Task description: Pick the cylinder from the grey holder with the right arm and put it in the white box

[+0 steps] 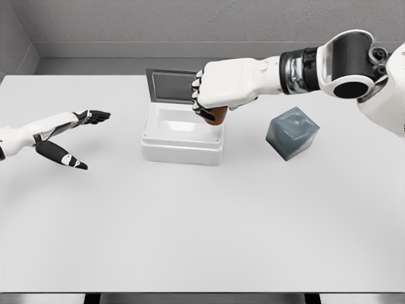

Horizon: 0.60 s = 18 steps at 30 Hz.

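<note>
One cylinder (217, 115), reddish-brown, hangs in the clenched fingers of the right hand (221, 88), over the right rim of the white box (182, 136), whose lid stands open behind. By my reading, the placing step is in hand: next, shift slightly left over the cavity, lower, then let go. To the right, the grey holder (292, 132) sits vacated. At far left, the left hand (76, 136) rests, fingers spread.

Glossy white plastic box (182, 147), matt table (202, 240), perhaps translucent grey holder (292, 132), matt reddish-brown cylinder (217, 116).
</note>
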Tool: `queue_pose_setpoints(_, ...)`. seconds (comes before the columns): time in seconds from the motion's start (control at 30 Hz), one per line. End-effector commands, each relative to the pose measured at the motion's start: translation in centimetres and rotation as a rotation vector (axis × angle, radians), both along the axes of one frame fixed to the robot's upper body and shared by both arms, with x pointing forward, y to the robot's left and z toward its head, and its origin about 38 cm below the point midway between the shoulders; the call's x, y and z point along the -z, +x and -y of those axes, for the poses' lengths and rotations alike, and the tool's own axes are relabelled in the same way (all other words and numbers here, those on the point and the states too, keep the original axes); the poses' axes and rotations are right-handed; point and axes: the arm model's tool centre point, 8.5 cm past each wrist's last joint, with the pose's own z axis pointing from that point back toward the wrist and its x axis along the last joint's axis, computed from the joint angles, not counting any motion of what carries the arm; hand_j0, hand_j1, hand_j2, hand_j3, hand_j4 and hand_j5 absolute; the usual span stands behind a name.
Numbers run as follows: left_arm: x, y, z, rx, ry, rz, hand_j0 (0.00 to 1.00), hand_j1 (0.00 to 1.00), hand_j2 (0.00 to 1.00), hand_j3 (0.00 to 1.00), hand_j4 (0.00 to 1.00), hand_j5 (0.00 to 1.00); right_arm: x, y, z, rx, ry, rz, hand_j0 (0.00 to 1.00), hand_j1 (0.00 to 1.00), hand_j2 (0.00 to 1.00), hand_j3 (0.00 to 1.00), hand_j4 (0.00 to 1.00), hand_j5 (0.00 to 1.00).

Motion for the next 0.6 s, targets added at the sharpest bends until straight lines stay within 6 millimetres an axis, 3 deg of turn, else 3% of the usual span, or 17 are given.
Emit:
queue_pose_setpoints(0.0,-0.1,0.0,0.0,-0.003,-0.005,-0.001,1.00,1.00,1.00,1.00,1.00,1.00,0.3,0.3,-0.1,0.010,0.002,-0.012,0.26,0.26,0.26,0.26,0.26,0.26)
queue_pose_setpoints(0.27,-0.3,0.0,-0.7,-0.016,0.001,-0.001,1.00,1.00,1.00,1.00,1.00,1.00,0.8,1.6,-0.5,0.049,-0.001,-0.033,0.26,0.26,0.26,0.26,0.26,0.26)
queue_pose_setpoints(0.37,-3.7,-1.4,-6.9,-0.123,0.040,0.004,1.00,1.00,1.00,1.00,1.00,1.00,1.1,1.7,-0.5,0.050,-0.005,-0.038,0.26,0.26,0.26,0.26,0.26,0.26)
queue_pose_setpoints(0.47,-5.3,-2.8,-11.2,-0.177,-0.039,0.085,1.00,1.00,1.00,1.00,1.00,1.00,1.2,1.8,-0.6,0.052,-0.006,-0.042,0.26,0.26,0.26,0.26,0.26,0.26)
queue_pose_setpoints(0.53,-4.4,-3.8,-13.3,-0.230,-0.105,0.095,1.00,1.00,1.00,1.00,1.00,1.00,1.8,1.9,-0.7,0.055,-0.019,-0.054,0.26,0.26,0.26,0.26,0.26,0.26)
queue_pose_setpoints(0.57,-4.1,-4.0,-13.3,-0.232,-0.107,0.086,1.00,1.00,1.00,1.00,1.00,1.00,1.9,1.9,-0.7,0.055,-0.021,-0.054,0.26,0.26,0.26,0.26,0.26,0.26)
